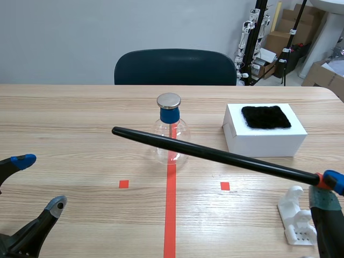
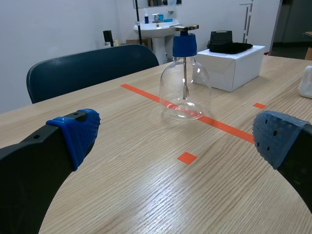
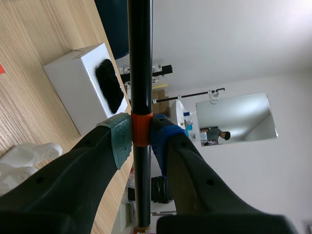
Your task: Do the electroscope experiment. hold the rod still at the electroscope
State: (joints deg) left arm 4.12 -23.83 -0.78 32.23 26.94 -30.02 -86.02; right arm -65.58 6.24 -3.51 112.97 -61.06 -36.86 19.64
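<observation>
**Rod held up in the air, clear of the electroscope**

The black rod (image 1: 215,155) is clamped in the right gripper (image 1: 328,189) at its orange band, pads pinching it from both sides. From there it slants up and across to the left, passing in front of the lower glass of the electroscope (image 1: 170,115), with its free tip poking out just past the flask's left side. It's not touching the glass, just hanging in front of it in the scene view. In the right wrist view the rod's far end is cut off by the frame.

The right gripper is half out of the scene view, and it hides part of the white stand (image 1: 296,217).

The left gripper (image 1: 40,181) sits spread wide and holding nothing, low by the desk's (image 1: 80,118) near edge, well apart from the flask with bare wood in between. The white box (image 1: 263,141) with a black cloth (image 1: 265,116) on top sits right of the electroscope, not touching it.
</observation>
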